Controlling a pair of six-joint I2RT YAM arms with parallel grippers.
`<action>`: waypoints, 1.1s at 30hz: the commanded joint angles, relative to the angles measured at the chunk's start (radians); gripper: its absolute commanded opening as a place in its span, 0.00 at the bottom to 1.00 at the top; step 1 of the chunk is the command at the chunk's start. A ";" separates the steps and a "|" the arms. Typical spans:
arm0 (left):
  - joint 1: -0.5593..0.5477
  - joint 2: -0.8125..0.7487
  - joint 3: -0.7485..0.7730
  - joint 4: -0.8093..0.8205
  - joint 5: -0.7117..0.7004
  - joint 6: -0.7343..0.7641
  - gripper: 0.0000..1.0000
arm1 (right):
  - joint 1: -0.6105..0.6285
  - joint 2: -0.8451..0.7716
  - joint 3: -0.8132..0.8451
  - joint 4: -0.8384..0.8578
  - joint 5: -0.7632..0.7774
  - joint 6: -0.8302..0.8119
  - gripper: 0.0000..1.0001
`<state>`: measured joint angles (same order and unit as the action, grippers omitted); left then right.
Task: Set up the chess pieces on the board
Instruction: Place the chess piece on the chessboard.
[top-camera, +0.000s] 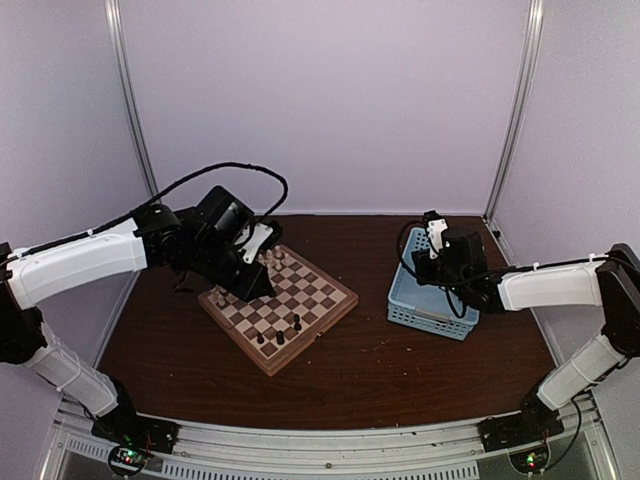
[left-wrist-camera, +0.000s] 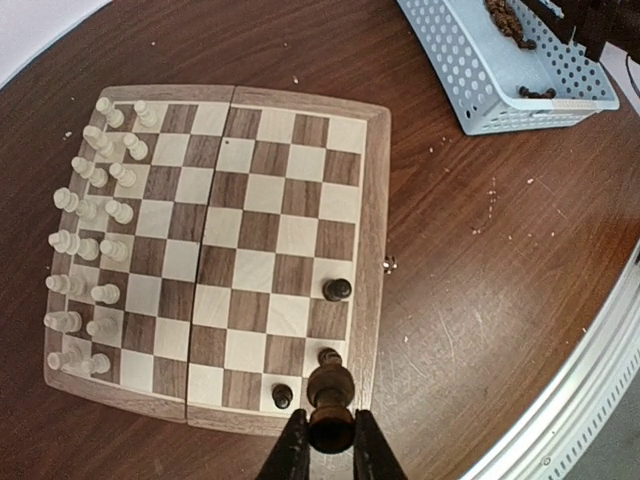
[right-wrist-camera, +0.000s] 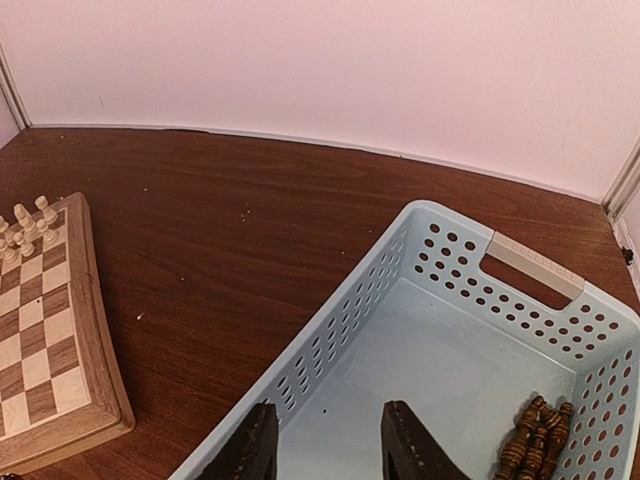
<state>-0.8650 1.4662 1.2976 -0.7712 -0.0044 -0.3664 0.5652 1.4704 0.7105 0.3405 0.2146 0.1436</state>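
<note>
The board (top-camera: 322, 292) lies left of centre on the table; it fills about the left half of the left wrist view (left-wrist-camera: 262, 231). Cream chess pieces (left-wrist-camera: 90, 230) stand in two rows along its far-left side (top-camera: 268, 258). Three dark pieces (left-wrist-camera: 337, 289) stand at the opposite edge (top-camera: 279, 337). My left gripper (left-wrist-camera: 330, 428) is shut on a dark brown piece (left-wrist-camera: 331, 385) and holds it above the board's near corner (top-camera: 256, 286). My right gripper (right-wrist-camera: 325, 440) is open and empty over the basket (top-camera: 437, 243).
A light blue plastic basket (top-camera: 432, 312) stands right of the board. It holds several dark pieces in a corner (right-wrist-camera: 530, 440), also seen in the left wrist view (left-wrist-camera: 505, 20). Its perforated wall (right-wrist-camera: 350, 320) is under the right fingers. White walls enclose the table.
</note>
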 joint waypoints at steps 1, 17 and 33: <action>-0.005 -0.033 -0.100 0.035 0.083 -0.058 0.15 | 0.004 0.013 0.032 -0.009 -0.012 0.011 0.38; -0.061 -0.073 -0.360 0.212 0.077 -0.156 0.15 | 0.004 0.016 0.038 -0.026 -0.001 0.017 0.38; -0.070 0.006 -0.380 0.253 -0.057 -0.195 0.16 | 0.004 0.011 0.035 -0.028 0.020 0.021 0.39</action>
<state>-0.9325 1.4391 0.9222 -0.5690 -0.0322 -0.5468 0.5652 1.4780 0.7231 0.3233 0.2077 0.1566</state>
